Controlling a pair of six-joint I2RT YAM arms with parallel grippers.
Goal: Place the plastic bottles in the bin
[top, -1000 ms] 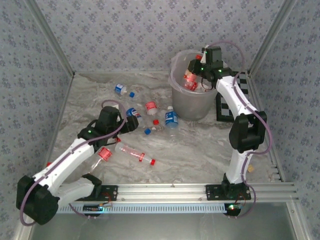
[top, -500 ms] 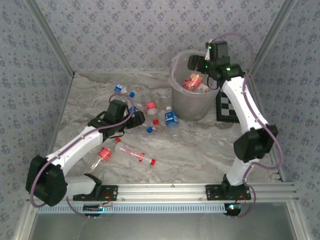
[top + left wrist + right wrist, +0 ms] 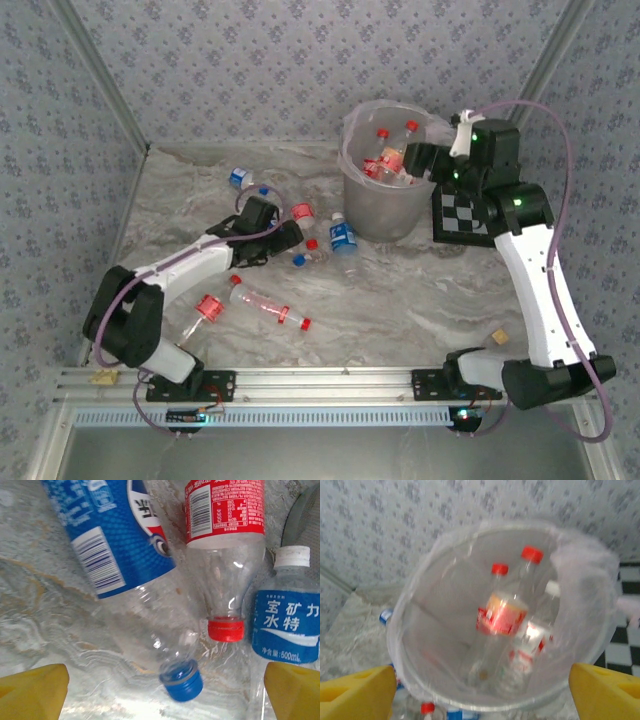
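Marbled table (image 3: pixel 400 290) bears clear bottles (image 3: pixel 225 570), tapered translucent bin (image 3: pixel 380 215); left gripper (image 3: pixel 165 680), right gripper (image 3: pixel 481 669) spread.

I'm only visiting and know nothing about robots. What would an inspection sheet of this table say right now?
Surface: marbled tabletop, no spills seen.
Job's things: bin upright at the far side, bottles inside; loose bottles lie on the table left of it.
Clutter: checkerboard right of the bin; small tan bit near the right arm.
Grippers: left gripper open over a blue-capped bottle; right gripper open, facing the bin's mouth.
Cables: purple cables loop along both arms, no snag seen.
Surroundings: patterned walls; metal rail at the near edge.
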